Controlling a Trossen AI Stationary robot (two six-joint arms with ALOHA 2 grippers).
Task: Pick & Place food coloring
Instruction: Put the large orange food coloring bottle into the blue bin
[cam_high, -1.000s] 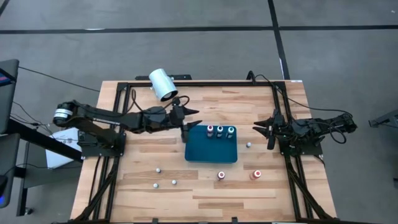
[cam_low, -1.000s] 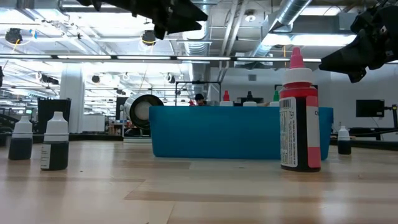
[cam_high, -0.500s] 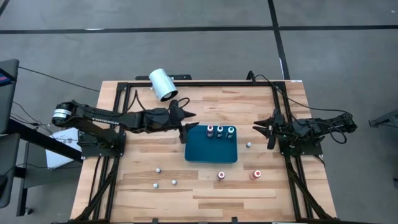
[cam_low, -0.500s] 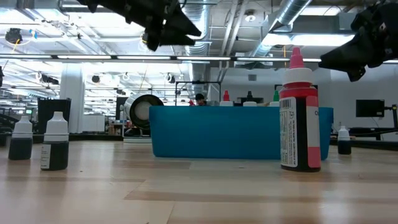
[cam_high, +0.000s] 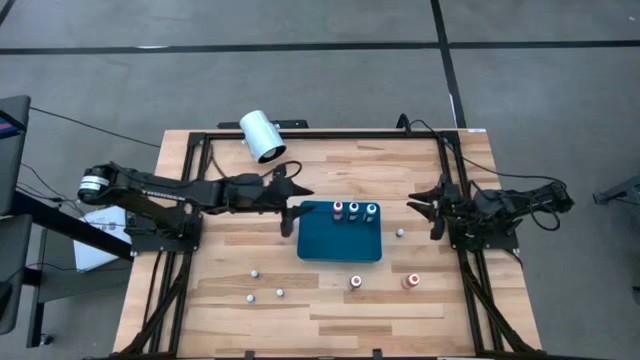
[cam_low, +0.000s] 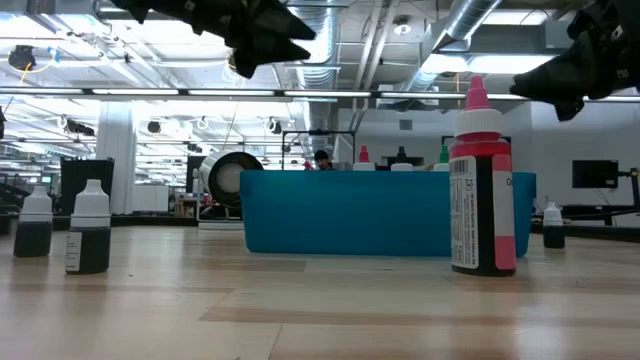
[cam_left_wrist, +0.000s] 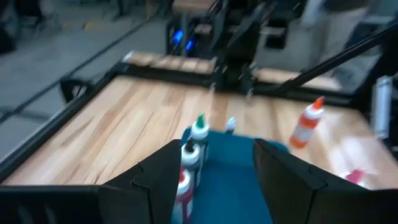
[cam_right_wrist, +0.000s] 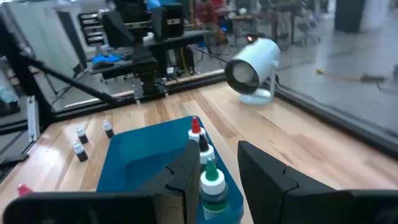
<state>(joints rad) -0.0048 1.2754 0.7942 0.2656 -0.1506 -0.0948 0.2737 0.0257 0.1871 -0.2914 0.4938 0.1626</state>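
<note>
Left gripper (cam_high: 291, 207) pulled back off blue tray (cam_high: 340, 247), jaws apart, empty. Three bottles (cam_high: 354, 210) stand in tray; six loose on table (cam_high: 330, 300). Right gripper (cam_high: 432, 210) parked, released. Step: between picks. Next, prob. reach a loose bottle.

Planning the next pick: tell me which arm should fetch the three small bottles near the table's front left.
Left. The left gripper hangs open at the blue tray's left edge, on the same side as those bottles. The right gripper waits beyond the tray's far side.
</note>
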